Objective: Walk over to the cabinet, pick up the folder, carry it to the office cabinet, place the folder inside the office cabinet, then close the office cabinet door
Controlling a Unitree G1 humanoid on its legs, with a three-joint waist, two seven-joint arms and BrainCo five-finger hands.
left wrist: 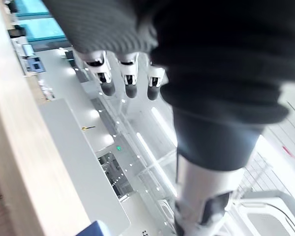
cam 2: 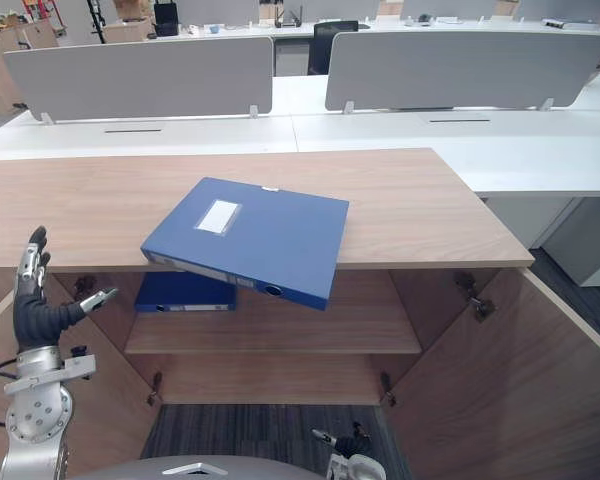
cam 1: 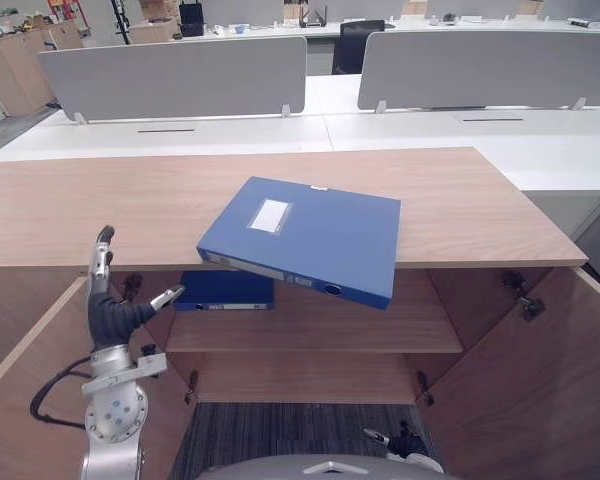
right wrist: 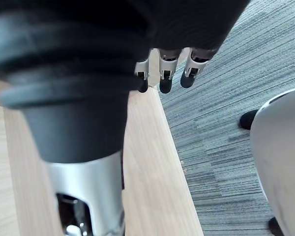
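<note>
Left hand (cam 1: 108, 315): was raised beside the open left door (cam 1: 20, 400), fingers straight and spread, empty.
Folder (cam 1: 305, 238): lay on the cabinet top (cam 1: 460, 200), its near corner overhanging the front edge, to the right of the left hand and apart from it.
Second folder (cam 1: 225, 290): lay on the shelf (cam 1: 320, 325) beneath.
Right hand (cam 1: 405, 442): hung low over the carpet (cam 1: 280, 430), fingers relaxed, empty.
Risk: a careless nudge on the overhang would probably tip the folder off; a one-sided grip might let it swing.

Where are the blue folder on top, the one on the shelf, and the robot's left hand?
Top folder (cam 1: 310, 235): left eye view, cover.
Shelf folder (cam 1: 225, 288): left eye view, cover.
Left hand (cam 1: 110, 318): left eye view, dark cover.
</note>
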